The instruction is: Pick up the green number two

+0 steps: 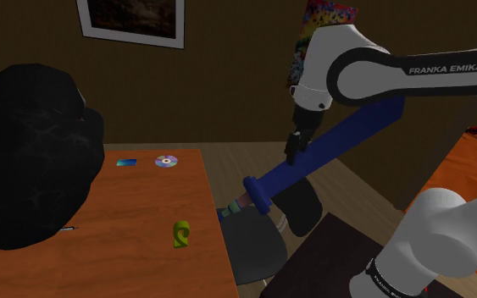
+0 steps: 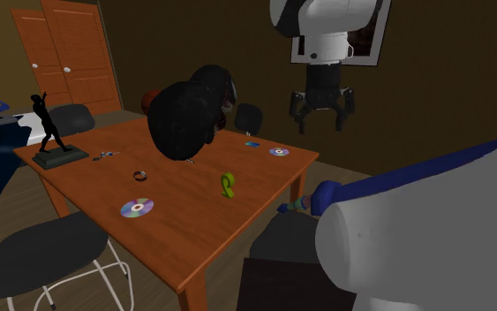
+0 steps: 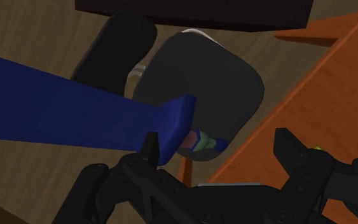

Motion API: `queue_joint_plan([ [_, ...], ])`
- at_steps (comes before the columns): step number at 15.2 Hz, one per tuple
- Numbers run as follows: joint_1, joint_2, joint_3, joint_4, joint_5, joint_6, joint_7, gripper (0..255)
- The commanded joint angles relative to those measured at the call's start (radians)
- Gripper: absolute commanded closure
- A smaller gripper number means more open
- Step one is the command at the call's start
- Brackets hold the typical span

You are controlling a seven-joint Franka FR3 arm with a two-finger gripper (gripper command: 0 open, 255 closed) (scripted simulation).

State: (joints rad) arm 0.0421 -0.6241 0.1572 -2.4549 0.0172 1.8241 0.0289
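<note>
Approaching is the step in hand. My black two-finger gripper (image 2: 323, 115) hangs released, fingers spread and holding nothing. It is high off the orange-brown wooden table (image 1: 135, 212), out beyond the table's long edge and over the black padded chair (image 3: 203, 83) that stands against that edge. The small green number two (image 1: 180, 234) stands upright on the table, close to the same edge, with bare tabletop all round it.

The next move calls for travel inward across the table edge to a point above the figure. A straight descent follows, fingers straddling it.

Caution: a long blue blade-shaped object (image 1: 355, 127) slants just off the table edge, beneath my wrist. I judge it the chief obstruction. The bulky black mass (image 1: 33, 152) sits at the table's opposite side.
</note>
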Motion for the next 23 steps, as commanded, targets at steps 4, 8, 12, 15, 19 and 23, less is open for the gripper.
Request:
queue_joint_plan([
  [4, 0.020, 0.127, 0.068, -0.004, 0.041, 0.138, 0.094, 0],
  [8, 0.031, 0.249, 0.124, 0.021, 0.056, 0.242, 0.172, 0],
  [12, 0.038, 0.384, 0.177, 0.067, 0.050, 0.337, 0.256, 0],
  [15, 0.043, 0.493, 0.212, 0.115, 0.027, 0.400, 0.324, 0],
  [19, 0.058, 0.645, 0.245, 0.198, -0.027, 0.469, 0.423, 0],
  [23, 0.090, 0.800, 0.255, 0.302, -0.098, 0.518, 0.524, 0],
])
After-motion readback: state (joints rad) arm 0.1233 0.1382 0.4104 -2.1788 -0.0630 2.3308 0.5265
